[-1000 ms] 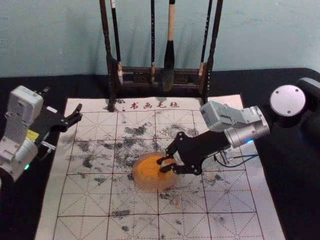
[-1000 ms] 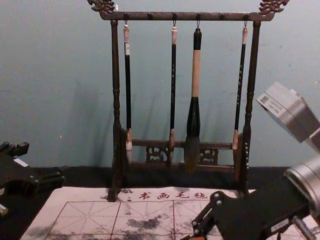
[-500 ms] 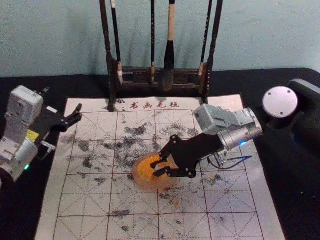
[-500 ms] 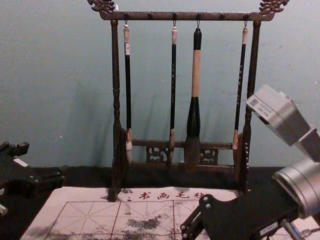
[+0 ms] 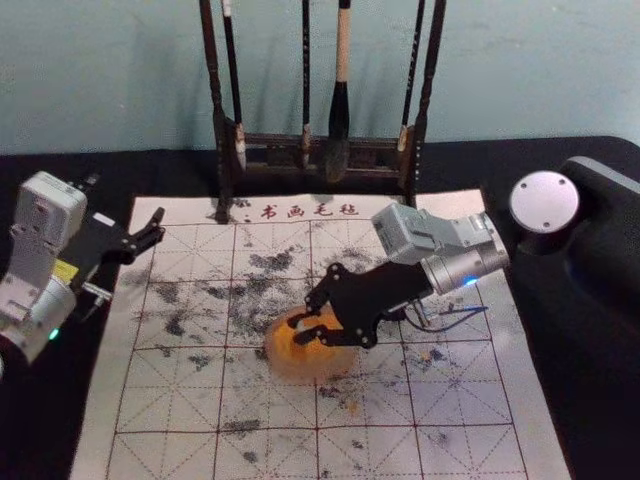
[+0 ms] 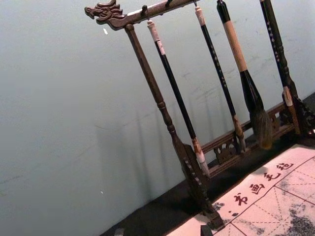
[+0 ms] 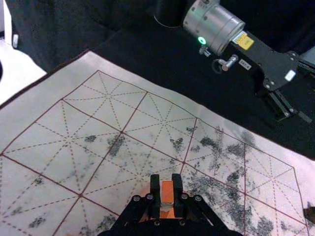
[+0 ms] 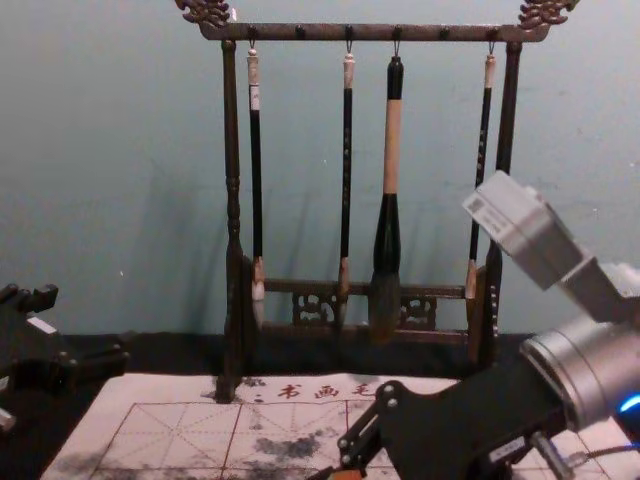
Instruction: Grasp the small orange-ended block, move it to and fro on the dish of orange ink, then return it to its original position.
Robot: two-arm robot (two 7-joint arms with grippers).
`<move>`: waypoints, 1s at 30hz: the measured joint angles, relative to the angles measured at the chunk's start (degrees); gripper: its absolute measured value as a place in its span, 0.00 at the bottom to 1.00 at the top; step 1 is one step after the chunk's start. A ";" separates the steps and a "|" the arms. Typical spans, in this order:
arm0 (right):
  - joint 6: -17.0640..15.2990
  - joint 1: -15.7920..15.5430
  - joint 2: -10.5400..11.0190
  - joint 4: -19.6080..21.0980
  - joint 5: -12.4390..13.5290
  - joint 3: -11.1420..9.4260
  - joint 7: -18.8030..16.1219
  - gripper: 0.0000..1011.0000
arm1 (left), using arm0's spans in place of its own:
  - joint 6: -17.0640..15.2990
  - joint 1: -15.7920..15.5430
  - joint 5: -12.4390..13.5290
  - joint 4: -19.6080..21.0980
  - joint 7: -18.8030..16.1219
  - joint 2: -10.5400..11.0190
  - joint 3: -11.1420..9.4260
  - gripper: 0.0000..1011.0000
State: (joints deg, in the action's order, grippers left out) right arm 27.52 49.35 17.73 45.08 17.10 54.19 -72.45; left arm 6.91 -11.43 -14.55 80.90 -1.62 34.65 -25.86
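right gripper (image 5: 298, 330): jaws snug on the block (image 7: 167, 190)
block: over the dish (image 5: 305, 372), well in from the bench (image 5: 180, 170) back edge
swipe: light, level strokes imo
left gripper (image 5: 157, 225): parked open, left side

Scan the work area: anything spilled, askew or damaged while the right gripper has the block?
Only stains stand out: black smudges across the calligraphy mat, and small orange spots outside the ink dish, possibly dripped ink. The right gripper holds the block over the dish; nothing looks askew.
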 joint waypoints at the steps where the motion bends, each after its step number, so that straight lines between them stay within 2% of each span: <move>1: 0.12 0.08 -0.17 -0.27 -0.06 -0.03 0.07 0.13 | 0.00 0.00 0.00 0.00 0.00 0.00 0.00 0.99; 14: 1.33 1.16 -2.16 -3.72 -1.76 -0.39 1.15 0.13 | 0.00 0.00 0.00 0.00 0.00 0.00 0.00 0.99; 30: 1.20 1.22 -1.55 -3.75 -3.28 -1.25 2.47 0.13 | 0.00 0.00 0.00 0.00 0.00 0.00 0.00 0.99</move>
State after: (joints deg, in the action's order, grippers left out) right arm 28.72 50.57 16.18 41.33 13.82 52.95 -69.98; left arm 6.91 -11.43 -14.55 80.90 -1.62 34.64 -25.86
